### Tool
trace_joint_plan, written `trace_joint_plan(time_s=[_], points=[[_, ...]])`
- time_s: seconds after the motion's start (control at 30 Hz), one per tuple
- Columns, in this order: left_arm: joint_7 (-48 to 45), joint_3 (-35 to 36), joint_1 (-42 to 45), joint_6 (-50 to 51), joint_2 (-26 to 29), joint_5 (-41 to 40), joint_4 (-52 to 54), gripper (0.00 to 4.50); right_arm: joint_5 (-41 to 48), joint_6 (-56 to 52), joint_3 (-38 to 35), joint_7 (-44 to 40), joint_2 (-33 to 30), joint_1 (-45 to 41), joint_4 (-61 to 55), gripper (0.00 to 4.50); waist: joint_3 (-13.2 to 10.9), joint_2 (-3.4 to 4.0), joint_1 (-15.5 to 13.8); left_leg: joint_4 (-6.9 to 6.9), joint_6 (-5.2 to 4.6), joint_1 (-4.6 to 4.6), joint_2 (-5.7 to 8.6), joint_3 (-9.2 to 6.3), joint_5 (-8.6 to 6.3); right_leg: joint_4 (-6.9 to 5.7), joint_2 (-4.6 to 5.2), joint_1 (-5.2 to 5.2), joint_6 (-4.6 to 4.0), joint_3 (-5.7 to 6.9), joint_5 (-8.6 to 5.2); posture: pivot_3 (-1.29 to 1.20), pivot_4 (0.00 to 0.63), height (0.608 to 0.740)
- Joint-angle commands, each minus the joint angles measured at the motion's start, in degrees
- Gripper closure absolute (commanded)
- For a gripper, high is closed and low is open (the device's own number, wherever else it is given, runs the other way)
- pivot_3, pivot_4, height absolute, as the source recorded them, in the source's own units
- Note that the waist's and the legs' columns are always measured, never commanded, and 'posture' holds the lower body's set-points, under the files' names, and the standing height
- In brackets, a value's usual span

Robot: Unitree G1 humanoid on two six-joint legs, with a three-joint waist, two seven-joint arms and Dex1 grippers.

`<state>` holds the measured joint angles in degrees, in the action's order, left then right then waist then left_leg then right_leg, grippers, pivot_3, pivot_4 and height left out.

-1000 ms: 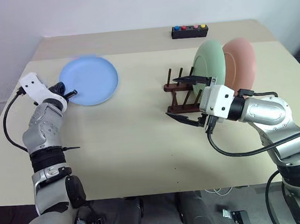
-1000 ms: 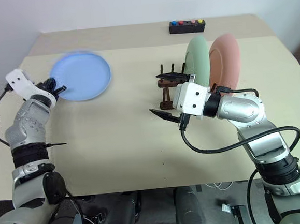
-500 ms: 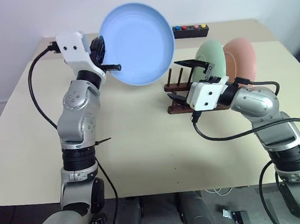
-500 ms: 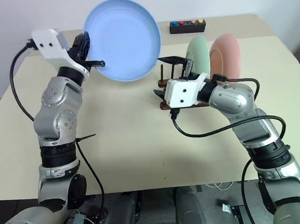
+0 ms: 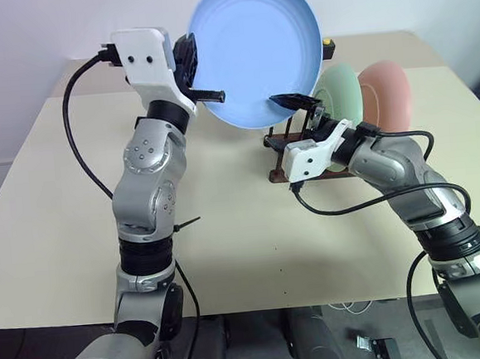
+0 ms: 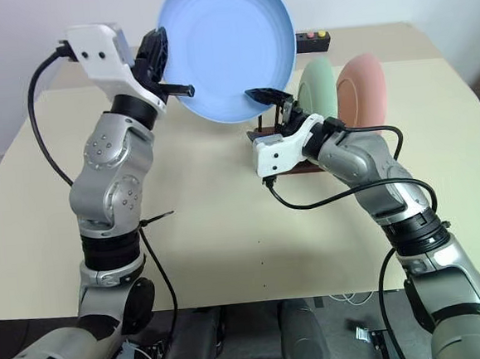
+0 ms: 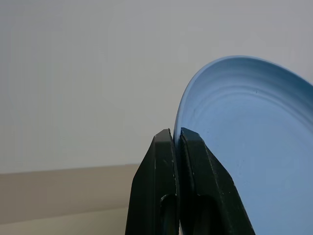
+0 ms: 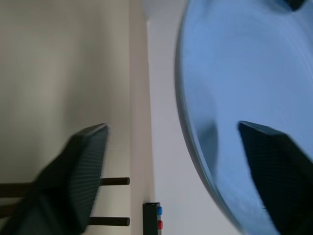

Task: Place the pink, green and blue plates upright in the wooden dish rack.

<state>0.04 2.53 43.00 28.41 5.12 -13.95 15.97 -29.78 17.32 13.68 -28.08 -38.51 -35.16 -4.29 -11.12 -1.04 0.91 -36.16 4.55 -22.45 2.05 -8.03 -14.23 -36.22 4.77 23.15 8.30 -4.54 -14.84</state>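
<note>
Above the beige table [image 5: 227, 230], the left end effector [image 5: 208, 93] clamps the blue plate's [image 5: 255, 49] rim upright in mid-air while the right end effector [image 5: 298, 121], open, straddles its lower edge, probably a handover before racking it in the wooden rack [image 5: 284, 155] beside the green plate [image 5: 341, 92] and pink plate [image 5: 387, 93].

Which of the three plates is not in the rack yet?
The blue plate, held up by the left pincer; green and pink stand racked.
</note>
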Motion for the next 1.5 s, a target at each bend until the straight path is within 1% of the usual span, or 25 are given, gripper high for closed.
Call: trace_joint_plan(time_s=[0.03, 0.17, 0.2, 0.33, 0.43, 0.57, 0.67, 0.73, 0.87, 0.97, 1.03, 1.13, 1.2, 1.27, 1.37, 1.5], points=[[-0.24, 0.03, 1.21, 0.01, -0.02, 0.09, 2.87, 4.5, -1.62, 1.99, -0.12, 1.45, 0.21, -1.36, -0.45, 2.35, 0.0, 0.0, 0.08, 0.0, 0.0, 0.0, 0.0, 0.0, 0.0, 0.0, 0.0, 0.0, 0.0, 0.0, 0.0, 0.0, 0.15, 0.74], [-0.39, 0.28, 1.11, 0.39, -0.05, 0.11, 2.5, 4.5, -2.23, 2.74, -0.11, 1.84, 0.3, -1.21, 0.17, 4.41, 0.0, 0.0, 0.06, 0.0, 0.0, 0.0, 0.0, 0.0, 0.0, 0.0, 0.0, 0.0, 0.0, 0.0, 0.0, 0.0, 0.15, 0.74], [-0.42, 0.29, 1.12, 0.51, -0.08, 0.16, 2.46, 4.5, -2.3, 2.87, -0.15, 1.85, 0.38, -1.17, 0.24, 4.47, 0.0, 0.0, 0.05, 0.0, 0.0, 0.0, 0.0, 0.0, 0.0, 0.0, 0.0, -0.01, 0.0, 0.0, 0.0, 0.0, 0.15, 0.74], [-0.54, 1.14, 1.08, 1.01, -1.02, -1.14, 2.36, 4.5, -2.64, 3.3, -0.31, 1.92, 0.64, -1.05, 0.37, 4.47, 0.0, 0.0, 0.04, -0.01, 0.0, 0.0, 0.0, 0.0, 0.0, 0.0, 0.0, -0.01, 0.0, 0.0, 0.0, 0.0, 0.15, 0.74], [-0.69, 2.54, 1.18, 0.55, -1.66, -2.35, 2.22, 3.56, -3.66, 3.57, -0.52, 2.73, 0.49, -1.0, 0.44, 4.5, -0.01, 0.0, 0.04, 0.0, 0.0, 0.0, 0.0, 0.0, 0.0, 0.0, 0.0, -0.01, 0.0, 0.0, 0.0, 0.0, 0.15, 0.74], [-0.52, 7.23, 2.22, -3.12, -2.68, -5.96, 2.11, 1.52, -4.37, 3.86, -1.21, 3.66, -0.18, -1.35, 1.4, 4.5, -0.01, -0.01, 0.1, 0.0, 0.01, 0.0, 0.0, 0.0, 0.0, 0.0, 0.0, -0.01, 0.0, 0.0, 0.0, 0.0, 0.15, 0.74], [1.84, 11.62, 3.57, -7.26, -0.54, -4.41, -0.8, 0.05, -4.8, 4.22, -1.77, 4.49, -0.81, -1.87, 2.18, 4.5, -0.01, -0.01, 0.1, -0.01, 0.01, 0.0, 0.0, 0.0, 0.01, 0.0, 0.0, -0.01, 0.0, 0.0, 0.0, 0.0, 0.15, 0.74], [2.66, 14.6, 4.02, -10.44, 1.78, -3.59, -3.38, 0.05, -4.93, 4.7, -2.06, 5.05, -1.21, -2.13, 2.5, 4.5, -0.01, -0.01, 0.14, 0.0, 0.01, 0.01, 0.0, 0.0, 0.01, 0.0, -0.01, -0.01, 0.0, 0.0, 0.0, 0.0, 0.15, 0.74], [1.26, 17.1, 3.1, -14.01, 7.6, -2.15, -8.27, 0.05, -4.5, 6.16, -2.39, 5.91, -1.9, -2.59, 2.91, 4.5, -0.01, -0.01, 0.17, 0.01, 0.01, 0.01, 0.0, 0.0, 0.01, 0.01, -0.01, 0.0, 0.0, 0.0, 0.0, 0.0, 0.15, 0.74], [-3.57, 15.07, -0.77, -15.81, 13.18, 0.92, -12.59, 0.05, -2.67, 7.4, -2.96, 6.14, -1.81, -3.06, 2.86, 4.5, -0.01, -0.01, 0.1, 0.0, 0.01, 0.01, 0.0, 0.01, 0.01, 0.01, 0.0, -0.01, 0.0, 0.0, 0.0, 0.0, 0.15, 0.74], [-8.3, 12.21, -4.59, -15.59, 16.17, 2.17, -14.69, 0.05, 1.48, 7.98, -3.93, 5.49, -0.78, -3.3, 1.99, 4.5, 0.0, 0.0, 0.18, 0.02, 0.01, 0.01, 0.0, 0.0, 0.01, 0.01, -0.01, -0.01, 0.0, 0.0, 0.0, 0.0, 0.15, 0.74], [-16.8, 8.56, -11.99, -16.73, 18.11, 0.71, -14.74, 0.05, 14.55, 4.55, -6.01, 2.01, 3.08, -3.71, -2.26, 4.5, -0.01, 0.01, 0.29, 0.02, 0.01, 0.01, -0.01, 0.0, 0.0, 0.01, -0.01, -0.02, -0.01, 0.0, 0.0, 0.0, 0.15, 0.74], [-21.77, 5.82, -16.79, -17.57, 19.04, 0.68, -14.67, 0.05, 24.07, -0.96, -7.05, -1.2, 6.04, -3.5, -6.09, 4.5, -0.02, 0.01, 0.37, 0.05, 0.0, 0.01, -0.01, -0.01, 0.0, -0.01, 0.0, 0.0, -0.01, -0.01, 0.0, 0.0, 0.15, 0.74], [-24.21, 4.4, -19.35, -18.23, 19.19, 0.85, -14.53, 0.05, 30.5, -6.08, -7.65, -3.78, 7.67, -2.72, -9.2, 4.5, -0.02, 0.02, 0.33, 0.06, 0.0, 0.01, -0.04, -0.03, 0.0, -0.01, -0.02, 0.01, -0.02, -0.01, 0.0, 0.0, 0.15, 0.74], [-28.93, 1.74, -23.14, -18.28, 18.27, -1.0, -12.11, 0.05, 41.43, -15.93, -8.67, -5.69, 10.01, -0.01, -15.36, 4.5, -0.01, 0.03, 0.11, 0.03, 0.0, 0.01, -0.04, -0.06, 0.0, -0.03, -0.02, -0.01, -0.06, 0.0, 0.03, 0.0, 0.15, 0.74], [-32.88, -1.69, -25.95, -18.16, 18.13, -0.5, -10.35, 0.05, 50.24, -24.79, -10.65, -5.95, 11.56, 2.23, -20.19, 4.5, -0.01, 0.03, 0.0, 0.0, -0.01, 0.03, -0.03, -0.07, 0.0, -0.03, -0.01, -0.04, -0.06, 0.01, 0.03, 0.0, 0.15, 0.74]])
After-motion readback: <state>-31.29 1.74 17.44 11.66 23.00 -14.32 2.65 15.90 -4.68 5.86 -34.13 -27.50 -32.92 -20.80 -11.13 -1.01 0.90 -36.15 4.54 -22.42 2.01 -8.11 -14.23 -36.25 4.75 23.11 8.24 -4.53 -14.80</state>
